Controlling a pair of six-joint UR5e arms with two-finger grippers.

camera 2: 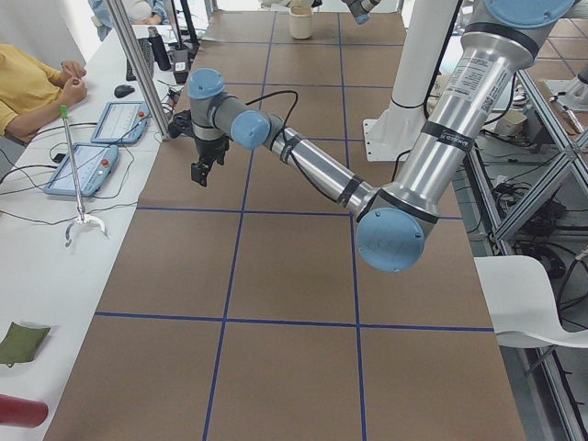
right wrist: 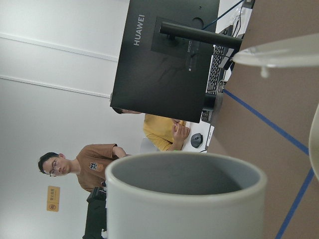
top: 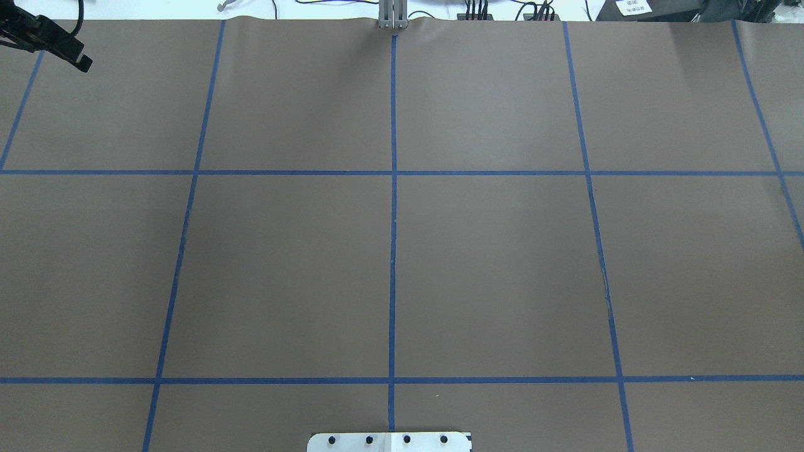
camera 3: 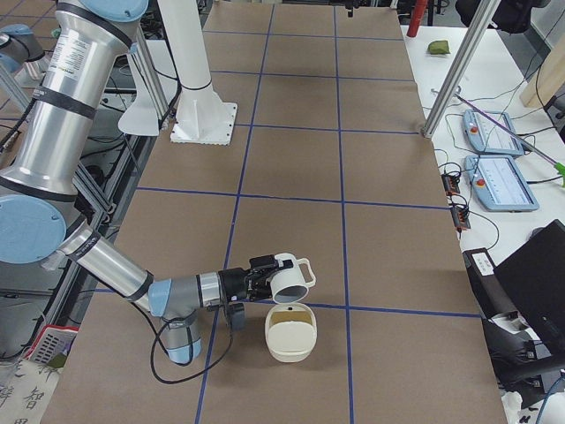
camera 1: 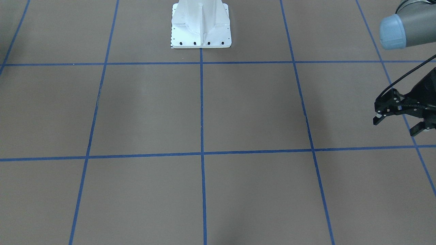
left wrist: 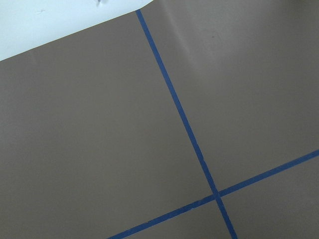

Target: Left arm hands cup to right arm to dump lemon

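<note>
While the cup (camera 3: 296, 281) hangs tipped just above the white bowl (camera 3: 287, 349), the right gripper (camera 3: 265, 272) (it holds the cup) should pour slowly over the bowl's middle, and the left gripper (camera 1: 398, 123), fingers apart, is far from the bowl.

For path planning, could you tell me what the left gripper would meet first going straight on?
Probably the brown table, near a blue tape crossing; the left gripper points down, nothing between.

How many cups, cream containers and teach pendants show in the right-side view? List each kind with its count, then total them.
Cup: 1
Cream container: 1
Teach pendants: 2
Total: 4
</note>
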